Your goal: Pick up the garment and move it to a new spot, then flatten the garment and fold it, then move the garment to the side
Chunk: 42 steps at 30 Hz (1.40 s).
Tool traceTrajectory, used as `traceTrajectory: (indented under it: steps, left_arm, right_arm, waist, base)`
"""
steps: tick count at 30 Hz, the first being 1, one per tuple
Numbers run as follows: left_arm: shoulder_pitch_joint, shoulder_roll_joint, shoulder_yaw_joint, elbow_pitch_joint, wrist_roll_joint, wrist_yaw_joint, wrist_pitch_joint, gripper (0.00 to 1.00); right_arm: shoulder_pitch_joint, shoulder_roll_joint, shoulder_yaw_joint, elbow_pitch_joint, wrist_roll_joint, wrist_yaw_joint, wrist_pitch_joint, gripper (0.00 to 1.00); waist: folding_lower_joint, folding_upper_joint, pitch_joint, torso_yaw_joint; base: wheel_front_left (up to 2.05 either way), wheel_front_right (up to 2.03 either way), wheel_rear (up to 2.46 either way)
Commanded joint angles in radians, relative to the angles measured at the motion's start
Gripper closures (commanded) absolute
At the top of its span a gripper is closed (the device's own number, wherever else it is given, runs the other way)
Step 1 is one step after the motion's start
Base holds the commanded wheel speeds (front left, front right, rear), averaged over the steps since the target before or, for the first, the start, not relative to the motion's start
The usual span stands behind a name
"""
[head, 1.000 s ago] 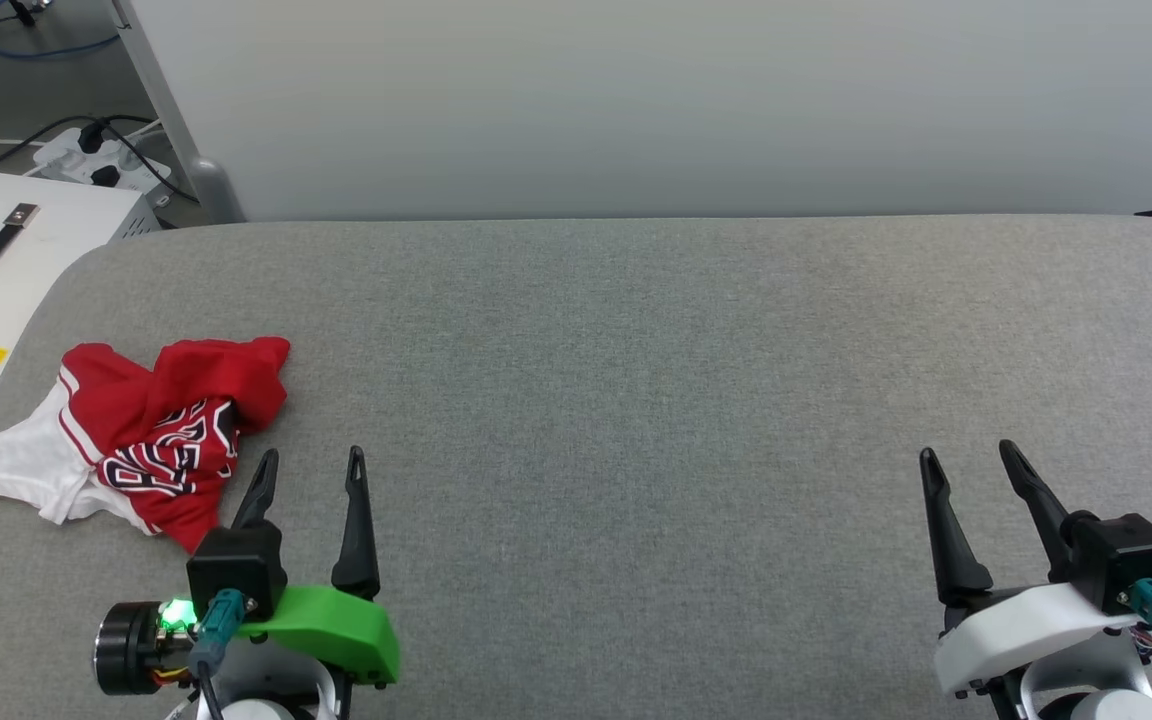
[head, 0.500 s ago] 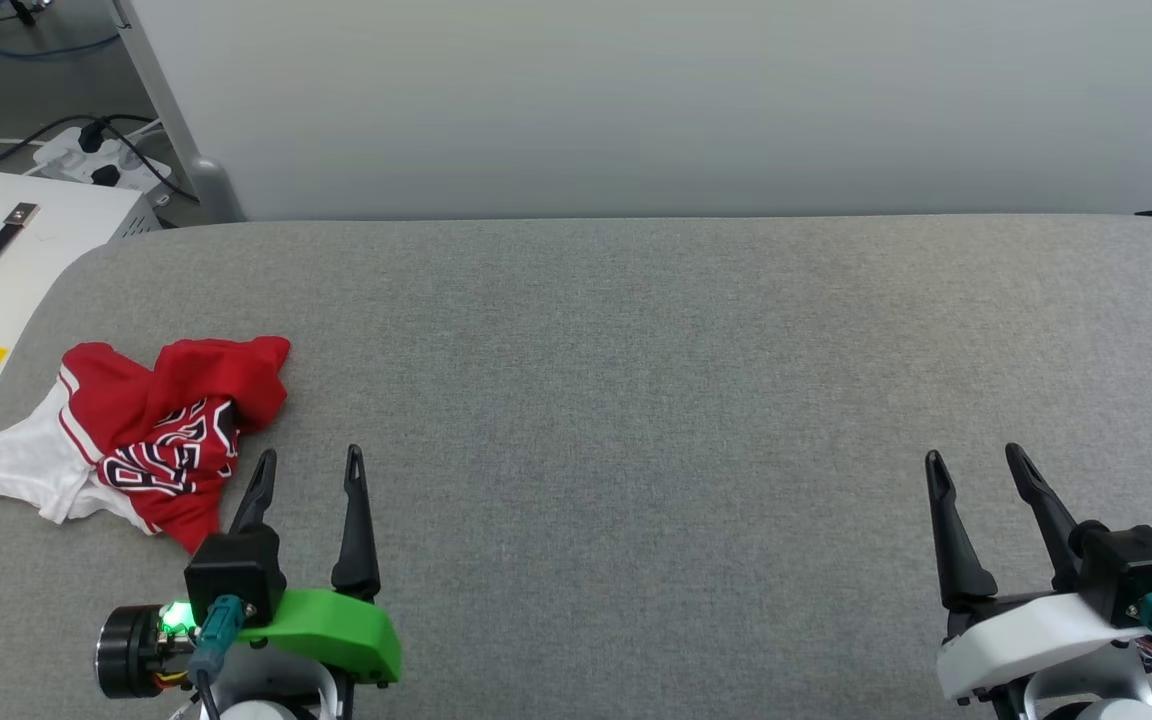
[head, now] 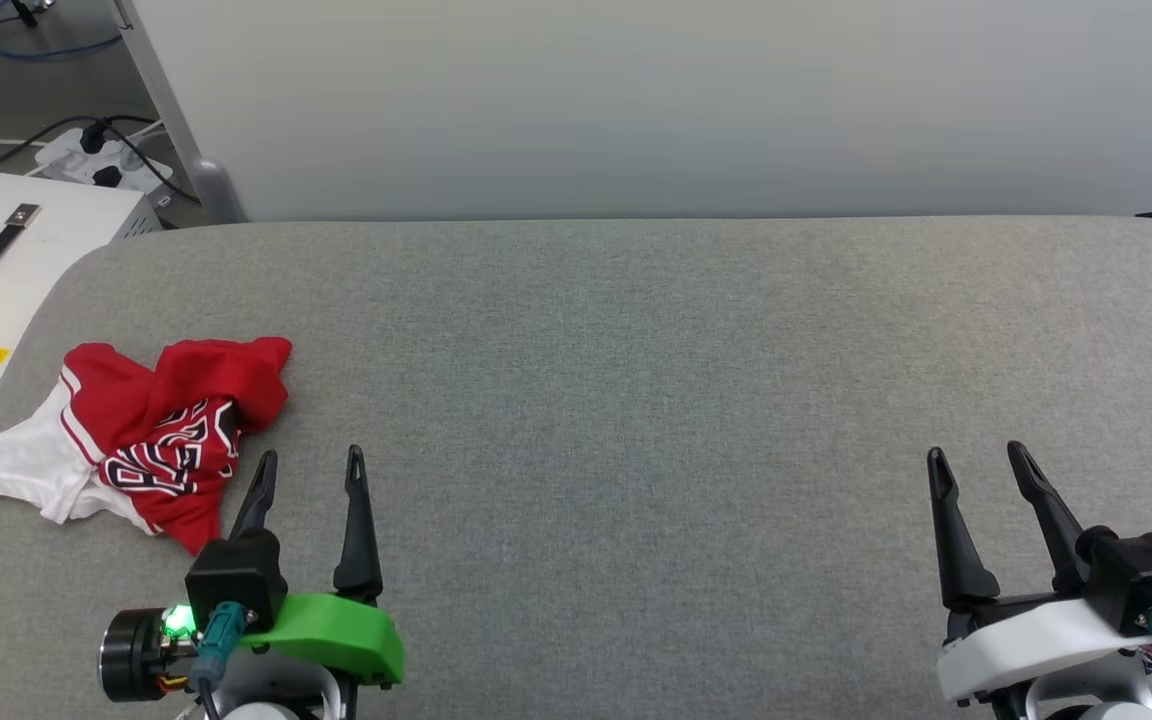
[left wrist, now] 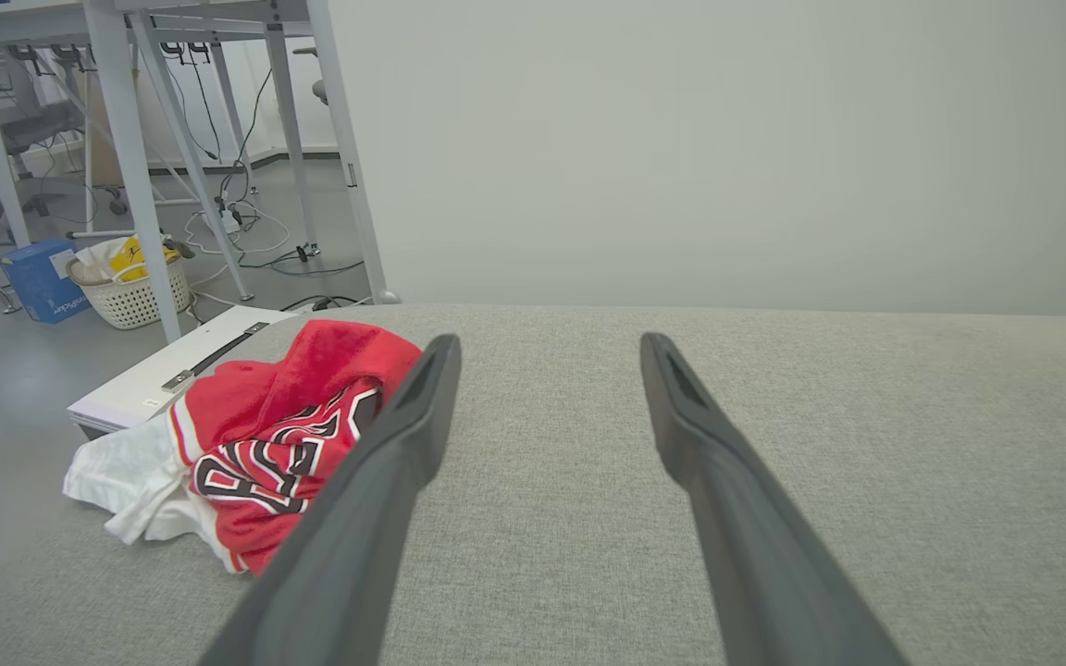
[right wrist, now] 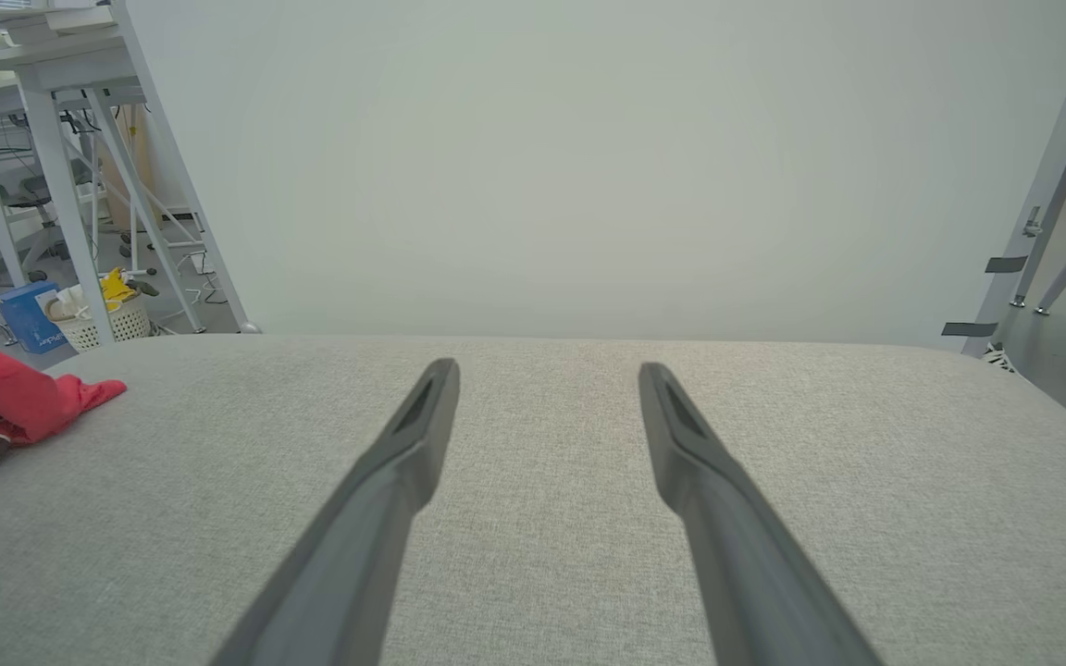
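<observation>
Head view: garment [head: 156, 440] lies crumpled near left end of grey counter [head: 636, 350], just beside left tool [head: 312, 453], spread, empty. Right tool [head: 976, 451] spread, empty, well apart from garment. Left wrist view: garment left of fingers. Right wrist view: garment at far left.

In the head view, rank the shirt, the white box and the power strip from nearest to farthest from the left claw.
From the left claw:
1. The shirt, crumpled just to its left on the grey pad.
2. The white box, off the pad's left edge.
3. The power strip, on the floor beyond the box, at the far left.
</observation>
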Motion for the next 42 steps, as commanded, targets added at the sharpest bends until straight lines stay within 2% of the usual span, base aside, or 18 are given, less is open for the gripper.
traceTrajectory:
  steps: [1, 16, 31, 42]
  left_arm:
    - [0.007, -0.003, -0.005, 0.001, -0.009, 0.007, -0.010, 0.00]
    - [0.016, -0.004, -0.017, 0.004, -0.018, 0.002, -0.042, 0.00]
    - [0.029, -0.004, -0.019, 0.032, -0.062, -0.037, -0.073, 0.00]
    - [0.032, -0.005, -0.023, 0.053, -0.070, -0.034, -0.095, 0.00]
  right_arm:
    - [0.019, -0.001, 0.001, -0.009, 0.010, -0.001, -0.011, 0.00]
    - [0.036, -0.001, 0.007, -0.011, 0.019, -0.001, -0.042, 0.00]
    - [0.058, -0.001, 0.013, -0.002, 0.038, -0.001, -0.073, 0.00]
    - [0.075, -0.001, 0.014, 0.019, 0.050, -0.001, -0.095, 0.00]
  waist:
    - [0.0000, -0.0001, 0.000, 0.000]
    - [0.0000, -0.0001, -0.001, -0.001]
    - [0.0000, -0.0001, -0.006, 0.003]
    - [0.0000, -0.0001, -0.005, 0.006]
  base:
    - [0.00, 0.00, 0.00]
    - [0.00, 0.00, 0.00]
    - [0.00, 0.00, 0.00]
    - [0.00, 0.00, 0.00]
